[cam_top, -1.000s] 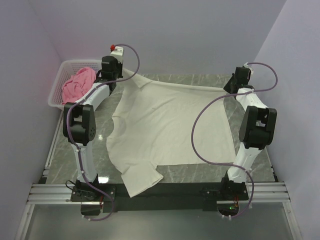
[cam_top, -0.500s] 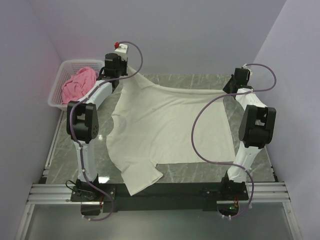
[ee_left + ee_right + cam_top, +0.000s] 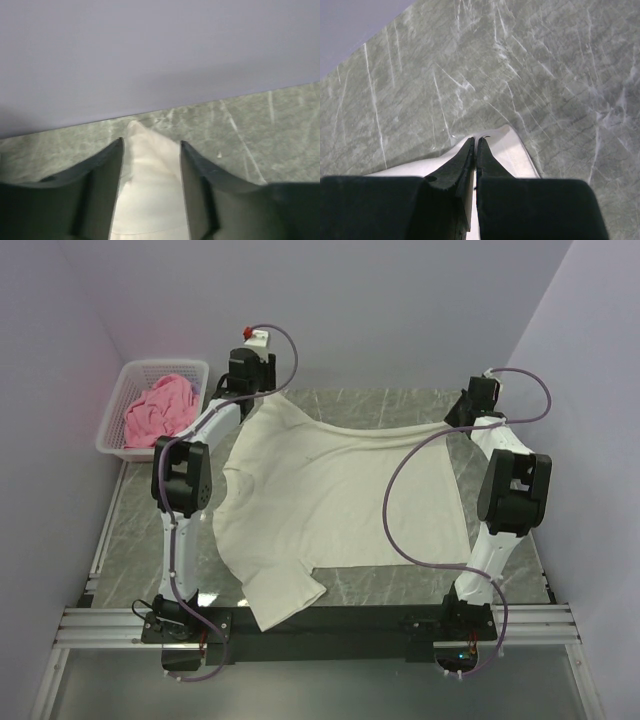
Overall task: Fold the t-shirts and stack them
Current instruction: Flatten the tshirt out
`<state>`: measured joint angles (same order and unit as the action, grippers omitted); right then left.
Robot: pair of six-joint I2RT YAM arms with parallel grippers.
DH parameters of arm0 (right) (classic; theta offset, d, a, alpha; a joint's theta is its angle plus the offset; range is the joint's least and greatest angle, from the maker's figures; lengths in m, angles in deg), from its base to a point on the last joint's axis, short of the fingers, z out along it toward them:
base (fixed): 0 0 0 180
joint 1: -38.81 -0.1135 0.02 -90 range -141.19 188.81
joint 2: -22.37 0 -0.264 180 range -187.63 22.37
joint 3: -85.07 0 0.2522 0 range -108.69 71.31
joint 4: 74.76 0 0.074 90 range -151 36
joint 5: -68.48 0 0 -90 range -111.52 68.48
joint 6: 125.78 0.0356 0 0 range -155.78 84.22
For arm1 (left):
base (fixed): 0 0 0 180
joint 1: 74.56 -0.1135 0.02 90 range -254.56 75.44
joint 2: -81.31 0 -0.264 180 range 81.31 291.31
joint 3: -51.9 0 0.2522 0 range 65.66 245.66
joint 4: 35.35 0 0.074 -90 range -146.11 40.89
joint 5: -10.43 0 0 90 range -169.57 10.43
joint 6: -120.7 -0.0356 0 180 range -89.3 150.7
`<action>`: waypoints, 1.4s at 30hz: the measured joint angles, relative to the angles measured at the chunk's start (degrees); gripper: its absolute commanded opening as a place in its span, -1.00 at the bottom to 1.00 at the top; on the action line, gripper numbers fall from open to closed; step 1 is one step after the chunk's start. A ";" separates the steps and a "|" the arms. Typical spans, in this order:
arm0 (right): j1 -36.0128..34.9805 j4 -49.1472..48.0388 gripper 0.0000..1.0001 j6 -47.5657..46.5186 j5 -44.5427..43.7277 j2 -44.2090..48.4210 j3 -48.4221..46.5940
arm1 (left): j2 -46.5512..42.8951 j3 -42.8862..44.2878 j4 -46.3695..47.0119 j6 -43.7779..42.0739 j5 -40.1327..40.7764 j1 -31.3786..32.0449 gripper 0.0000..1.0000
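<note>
Only the R gripper has hold of the cream t-shirt (image 3: 340, 490) at the far side of the counter (image 3: 125, 515). L gripper (image 3: 151, 142) has let go of the far-left corner. Its fingers (image 3: 105, 170) sit partway apart w/ nothing in the gap btwn them, and the cloth is out past the fingertips. R gripper (image 3: 475, 141) is squeezed almost flat on the far-right corner, w/ only a thin layer of fabric btwn the jaws and a bit of white showing on either side.

Counter is grey-green marble and fills most of the top view.

Cream t-shirt is the biggest thing on it, spread over the middle. Its far edge hangs in a shallow curve btwn my two grippers. The rest lies mostly flat w/ a few wrinkles. One sleeve juts out on the left about midway. The near-left part reaches the near edge of the counter and laps onto the dark rail (image 3: 380, 625) there.

White lattice basket (image 3: 110, 430) sits at the far-left corner, apart from the cream t-shirt and left of my L arm.

Pink t-shirt (image 3: 155, 412) is crumpled inside the basket, unfolded, in a loose heap.
</note>
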<state>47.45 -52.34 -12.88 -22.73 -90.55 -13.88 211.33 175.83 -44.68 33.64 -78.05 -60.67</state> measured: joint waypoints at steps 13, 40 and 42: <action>0.00 0.39 -1.00 0.00 0.83 -0.81 0.02 | -1.88 -9.40 -7.56 8.57 4.35 -6.03 0.09; 0.00 1.16 -1.00 -0.02 2.21 -1.88 0.02 | 6.45 -0.33 -23.58 4.79 0.00 -6.03 -0.06; 0.00 1.18 -1.00 -0.02 2.36 -1.90 0.02 | 7.21 1.18 -24.63 4.81 -0.13 -6.03 -0.09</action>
<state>47.45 -51.16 -12.90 -20.37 -92.46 -13.86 218.54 177.01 -69.32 38.45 -78.18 -66.70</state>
